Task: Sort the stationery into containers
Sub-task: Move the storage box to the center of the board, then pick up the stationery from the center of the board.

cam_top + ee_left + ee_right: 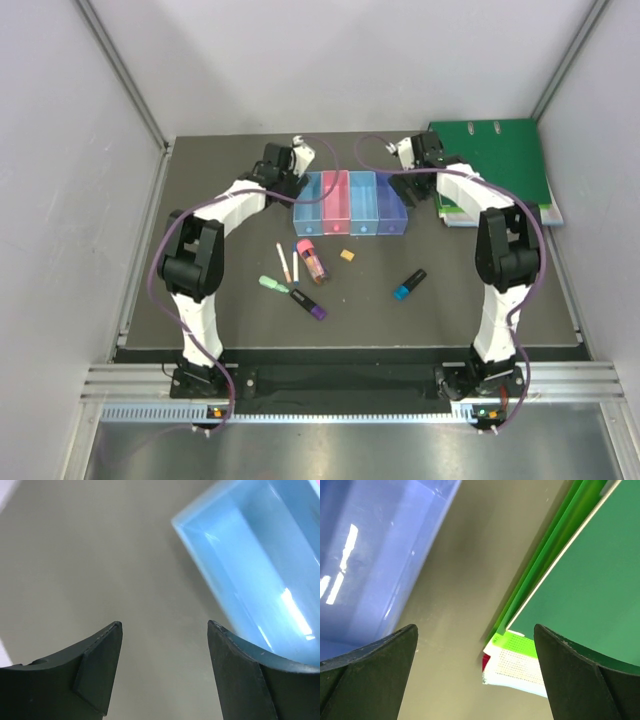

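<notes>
Left gripper (pixel 165 630): jaws apart, nothing between them, held over the table (pixel 450 310) just beside the light blue bin (pixel 260 570).

Right gripper (pixel 475 630): jaws spread wide, nothing held, positioned between the violet-blue bin (pixel 370 555) and the green ring binder (pixel 590 570).

The pink bin (pixel 335 203) and blue bin (pixel 362 203) stand between the two outer bins, all four in one touching row.

Stationery lies on the table nearer the arm bases:
- thick pink marker (pixel 311 258)
- two white pens (pixel 283 261)
- mint green marker (pixel 273 285)
- purple-ended marker (pixel 308 304)
- tan eraser (pixel 347 255)
- blue-ended marker (pixel 409 284)
</notes>
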Robot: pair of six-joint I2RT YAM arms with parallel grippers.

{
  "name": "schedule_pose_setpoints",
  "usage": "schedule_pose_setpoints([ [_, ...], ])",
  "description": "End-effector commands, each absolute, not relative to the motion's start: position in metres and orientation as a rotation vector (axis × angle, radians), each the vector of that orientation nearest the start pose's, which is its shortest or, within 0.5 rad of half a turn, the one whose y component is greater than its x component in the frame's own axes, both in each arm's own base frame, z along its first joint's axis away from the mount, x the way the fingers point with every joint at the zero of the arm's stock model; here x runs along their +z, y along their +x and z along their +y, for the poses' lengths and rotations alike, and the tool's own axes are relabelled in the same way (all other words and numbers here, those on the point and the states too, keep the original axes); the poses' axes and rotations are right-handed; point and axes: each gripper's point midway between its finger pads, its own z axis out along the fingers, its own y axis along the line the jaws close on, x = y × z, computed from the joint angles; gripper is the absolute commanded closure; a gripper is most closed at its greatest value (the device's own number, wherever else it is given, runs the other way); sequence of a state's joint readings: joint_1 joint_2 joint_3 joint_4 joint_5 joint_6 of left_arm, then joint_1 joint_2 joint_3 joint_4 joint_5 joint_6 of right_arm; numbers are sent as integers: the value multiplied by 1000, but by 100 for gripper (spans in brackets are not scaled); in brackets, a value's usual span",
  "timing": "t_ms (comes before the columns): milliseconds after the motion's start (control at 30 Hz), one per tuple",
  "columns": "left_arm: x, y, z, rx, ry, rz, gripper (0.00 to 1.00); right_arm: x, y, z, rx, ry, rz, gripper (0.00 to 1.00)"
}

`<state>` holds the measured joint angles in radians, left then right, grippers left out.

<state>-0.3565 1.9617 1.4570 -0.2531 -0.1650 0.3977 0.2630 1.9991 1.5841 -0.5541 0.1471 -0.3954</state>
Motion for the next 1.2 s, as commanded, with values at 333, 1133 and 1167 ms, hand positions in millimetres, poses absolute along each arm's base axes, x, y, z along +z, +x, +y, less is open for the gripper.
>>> schedule_pose_setpoints([
  [333,190,503,-107,263,647,2076,25,208,456,100,-98,-781,2206,0],
  [1133,284,331,-48,322,691,1955,13,153,320,252,216,-1537,1989,8],
  [1167,287,327,-49,309,699,1948,12,150,321,255,215,-1543,1990,7],
])
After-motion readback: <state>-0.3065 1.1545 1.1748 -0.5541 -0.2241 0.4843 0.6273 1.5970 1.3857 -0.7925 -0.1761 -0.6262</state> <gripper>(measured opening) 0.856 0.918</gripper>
